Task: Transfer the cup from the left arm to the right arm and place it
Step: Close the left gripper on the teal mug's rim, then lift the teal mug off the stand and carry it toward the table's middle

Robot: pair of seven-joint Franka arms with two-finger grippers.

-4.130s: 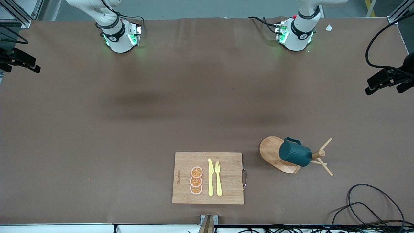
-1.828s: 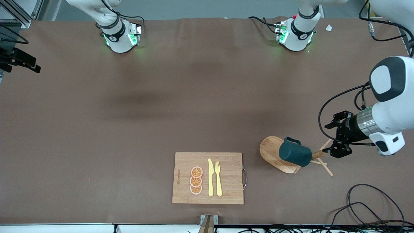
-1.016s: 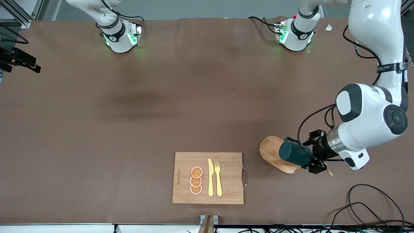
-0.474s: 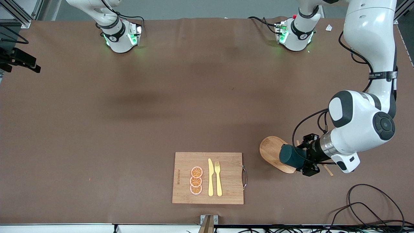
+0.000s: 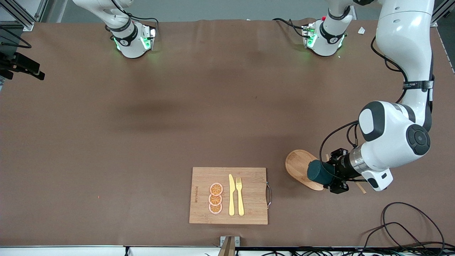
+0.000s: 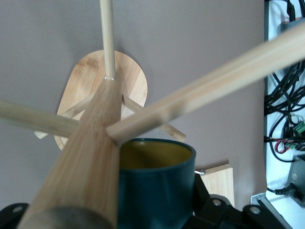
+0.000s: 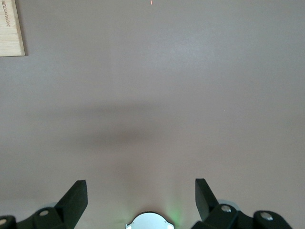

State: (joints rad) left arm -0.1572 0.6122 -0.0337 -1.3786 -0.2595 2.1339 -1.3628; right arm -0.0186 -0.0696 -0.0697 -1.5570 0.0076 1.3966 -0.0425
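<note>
Left claw point(image 5: 333, 174) is clamping the cup point(image 5: 319, 172) on the rack point(image 6: 90, 162); lifting crookedly risks snagging a peg, toppling it. Right claw point(image 7: 141, 193), gaping wide, is waiting.

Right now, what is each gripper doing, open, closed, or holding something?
Left gripper: shut on the cup, at the wooden mug rack.
Right gripper: open, empty, above bare table.

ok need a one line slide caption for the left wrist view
Left pincer shut on the teal cup, which hangs on the wooden mug tree.
</note>
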